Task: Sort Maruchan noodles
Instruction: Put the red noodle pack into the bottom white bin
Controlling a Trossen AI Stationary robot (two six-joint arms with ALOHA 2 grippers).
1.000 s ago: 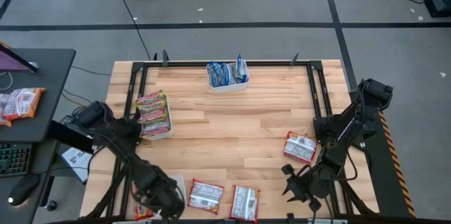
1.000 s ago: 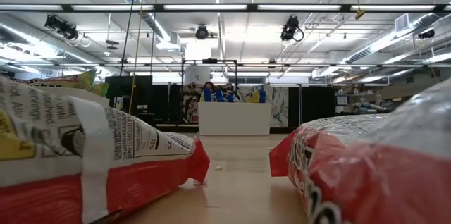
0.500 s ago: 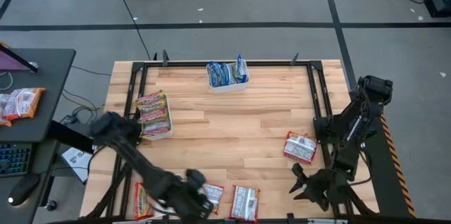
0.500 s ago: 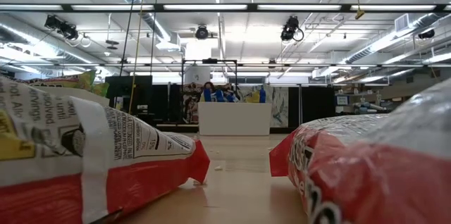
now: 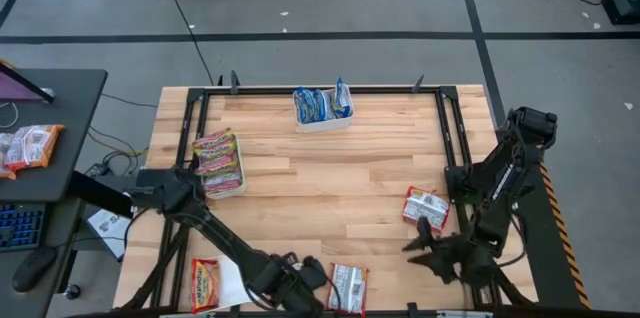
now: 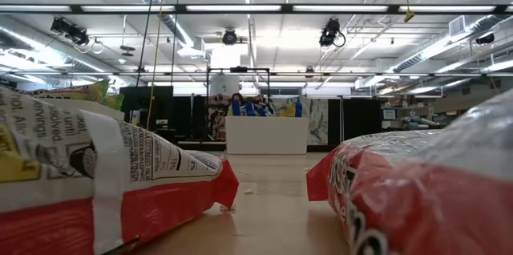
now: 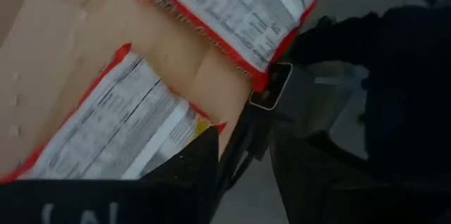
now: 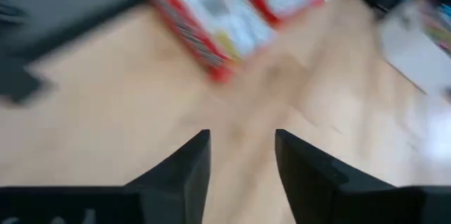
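Red-white noodle packets lie flat along the near edge and at the right: one [image 5: 347, 286] near centre, one [image 5: 427, 208] at the right. A third [image 7: 120, 132] lies under my left gripper [image 5: 306, 280], which hovers open over it; the arm mostly hides it from above. My right gripper [image 5: 428, 248] stands open above bare wood near the right packet, and red-white packets [image 8: 211, 20] show ahead of its fingers. An orange-yellow packet [image 5: 204, 283] lies in a white tray [image 5: 232, 276] at the near left. Two red-white packets [image 6: 112, 183] [image 6: 425, 191] fill the low view.
A white tray [image 5: 322, 110] with blue-white packets stands at the far centre. Another tray [image 5: 218, 163], holding orange and green-yellow packets, sits at the left. A black frame [image 5: 447, 128] runs along the table's sides. Bare wood lies open in the middle.
My left gripper has swept along the near edge toward the table's right, from the near-left tray to above the red-white packet, rolling as it went. The orange-yellow packet in that tray has come into sight. My right gripper has turned and shifted slightly toward the right packet.
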